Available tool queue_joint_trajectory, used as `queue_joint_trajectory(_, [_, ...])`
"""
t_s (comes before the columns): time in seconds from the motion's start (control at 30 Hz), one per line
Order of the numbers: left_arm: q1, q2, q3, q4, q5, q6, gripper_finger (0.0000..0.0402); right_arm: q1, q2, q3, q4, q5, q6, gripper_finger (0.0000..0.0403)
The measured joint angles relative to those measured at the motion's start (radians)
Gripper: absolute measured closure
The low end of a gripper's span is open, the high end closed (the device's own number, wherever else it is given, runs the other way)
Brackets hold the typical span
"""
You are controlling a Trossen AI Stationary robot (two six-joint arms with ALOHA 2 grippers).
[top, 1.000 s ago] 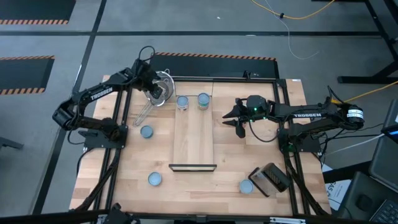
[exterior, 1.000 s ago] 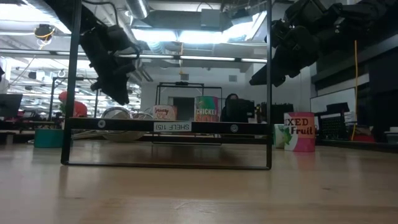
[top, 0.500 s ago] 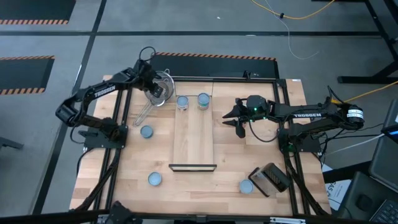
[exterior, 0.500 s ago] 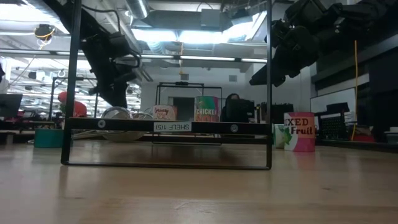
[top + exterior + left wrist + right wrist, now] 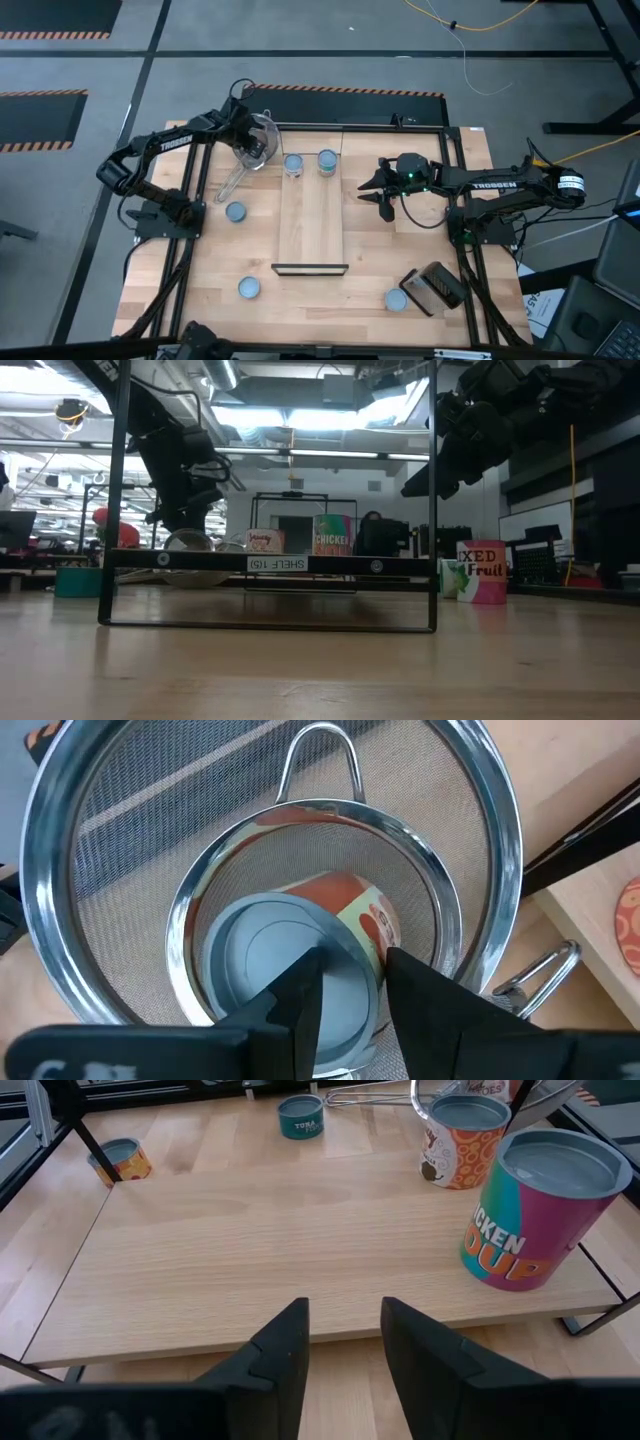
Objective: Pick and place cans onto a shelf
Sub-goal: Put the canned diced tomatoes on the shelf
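The shelf (image 5: 312,215), a long light wood board with a black bar (image 5: 310,268) at its near end, lies mid-table. Two cans (image 5: 294,163) (image 5: 327,160) stand on its far end. Three more cans stand on the table (image 5: 236,212) (image 5: 248,288) (image 5: 396,299). Another can (image 5: 350,915), with a blue top and an orange label, lies tilted inside the wire-mesh strainer (image 5: 500,840) at the far left. My left gripper (image 5: 352,970) is open just above that can, pointing down into the strainer. My right gripper (image 5: 385,192) is open and empty, in the air right of the shelf.
A dark box (image 5: 435,285) lies at the near right, beside one can. The strainer's handle (image 5: 232,183) reaches toward the table's near left. The black frame rails (image 5: 190,200) run along both sides of the table. The shelf's near half is bare wood.
My left gripper has gone down toward the strainer, and its arm has swung a little toward the far edge. The cans and the strainer have stayed in place.
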State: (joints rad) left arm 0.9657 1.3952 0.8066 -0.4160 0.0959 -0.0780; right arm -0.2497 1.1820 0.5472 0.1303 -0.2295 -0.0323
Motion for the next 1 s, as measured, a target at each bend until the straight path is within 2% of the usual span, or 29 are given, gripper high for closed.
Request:
queue_joint_trajectory(0.33, [-0.005,0.000,0.000,-0.001,-0.003,0.001,0.0303,0.000,0.000,0.000,0.000,0.000,-0.002,0.0271])
queue_joint_trajectory(0.83, [-0.005,0.000,0.000,-0.002,-0.003,0.002,0.0393,0.000,0.000,0.000,0.000,0.000,0.000,0.0271])
queue_joint_trajectory(1.0, [-0.005,0.000,-0.001,-0.002,-0.003,0.002,0.0392,0.000,0.000,0.000,0.000,0.000,0.000,0.0271])
